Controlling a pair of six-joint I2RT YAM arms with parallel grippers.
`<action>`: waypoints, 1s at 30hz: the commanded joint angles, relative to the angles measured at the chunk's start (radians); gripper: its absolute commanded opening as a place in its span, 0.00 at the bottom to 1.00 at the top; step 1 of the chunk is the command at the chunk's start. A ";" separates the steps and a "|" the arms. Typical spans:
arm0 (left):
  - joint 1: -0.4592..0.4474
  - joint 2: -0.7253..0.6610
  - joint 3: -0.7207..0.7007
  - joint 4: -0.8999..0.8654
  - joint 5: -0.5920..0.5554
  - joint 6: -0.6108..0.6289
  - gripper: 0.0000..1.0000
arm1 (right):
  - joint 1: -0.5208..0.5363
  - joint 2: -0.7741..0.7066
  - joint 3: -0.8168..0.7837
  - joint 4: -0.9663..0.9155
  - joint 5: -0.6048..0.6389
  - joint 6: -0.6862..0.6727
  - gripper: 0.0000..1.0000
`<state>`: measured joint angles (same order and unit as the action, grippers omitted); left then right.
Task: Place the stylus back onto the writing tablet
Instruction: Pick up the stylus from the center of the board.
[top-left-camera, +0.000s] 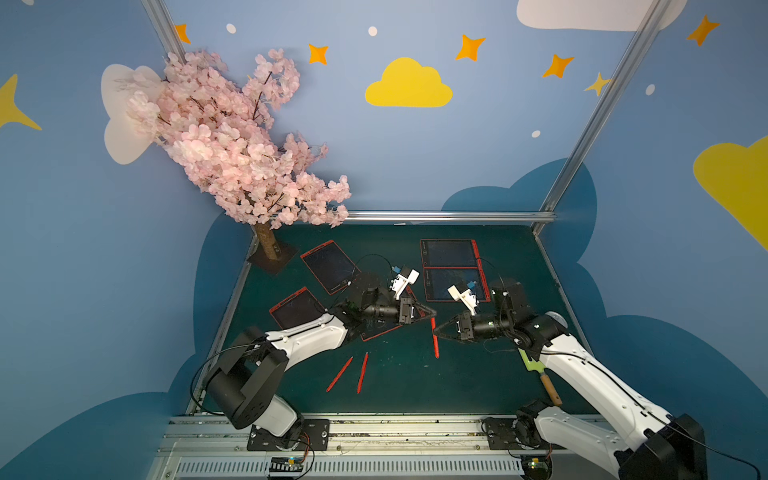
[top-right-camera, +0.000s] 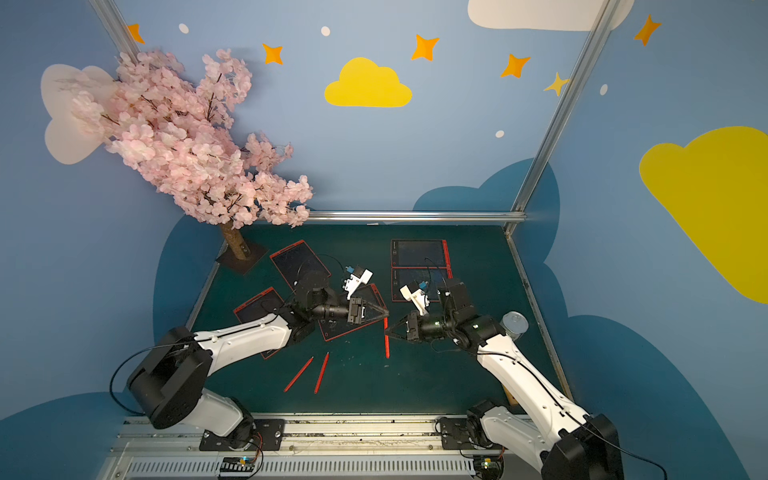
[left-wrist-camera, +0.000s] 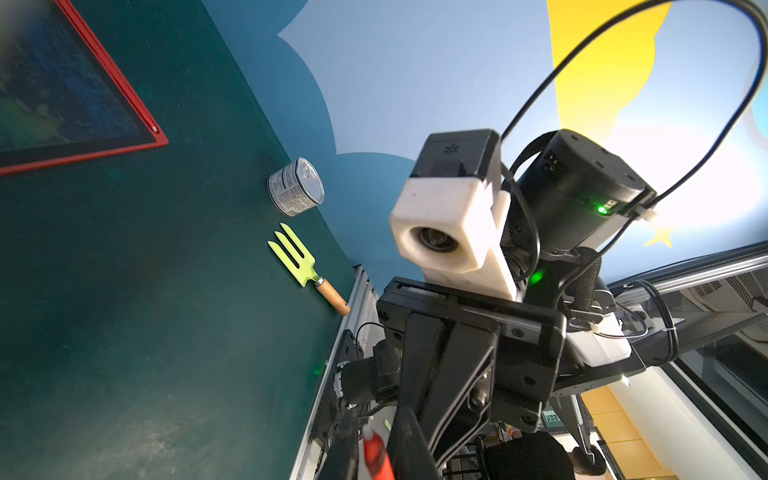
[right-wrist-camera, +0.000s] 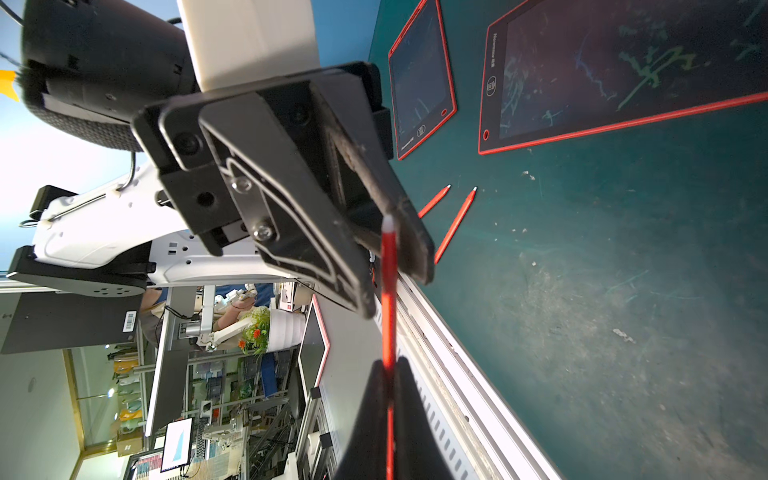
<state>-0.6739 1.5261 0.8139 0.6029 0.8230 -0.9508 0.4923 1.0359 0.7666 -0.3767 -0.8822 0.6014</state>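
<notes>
The right gripper (top-left-camera: 434, 332) is clamped on the red stylus (top-left-camera: 435, 345) at mid-shaft. The left gripper (top-left-camera: 433, 313) straddles the stylus's 12 o'clock end, grip unclear. The nearest writing tablet (top-right-camera: 349, 329) lies at its 9 o'clock, and the spare styluses (top-left-camera: 340, 374) at 7.

Red stylus (right-wrist-camera: 389, 291) with white tip, red-framed writing tablets (right-wrist-camera: 623, 75) with dark, faintly green-scribbled screens, dark green table (right-wrist-camera: 623, 291), lime-green fork (left-wrist-camera: 306, 272) with tan handle, pink-blossomed tree (top-left-camera: 224, 141).
</notes>
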 joint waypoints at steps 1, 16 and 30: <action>0.006 0.006 0.019 0.027 0.020 0.003 0.16 | -0.003 0.007 0.007 0.022 -0.020 -0.012 0.05; 0.031 -0.025 -0.018 0.130 0.001 -0.061 0.03 | -0.003 -0.020 -0.047 0.095 -0.049 0.057 0.27; 0.063 -0.032 -0.048 0.232 -0.013 -0.156 0.03 | 0.002 -0.042 -0.081 0.164 -0.067 0.116 0.30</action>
<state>-0.6178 1.5223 0.7834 0.7799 0.8135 -1.0817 0.4923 1.0115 0.6964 -0.2543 -0.9295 0.6994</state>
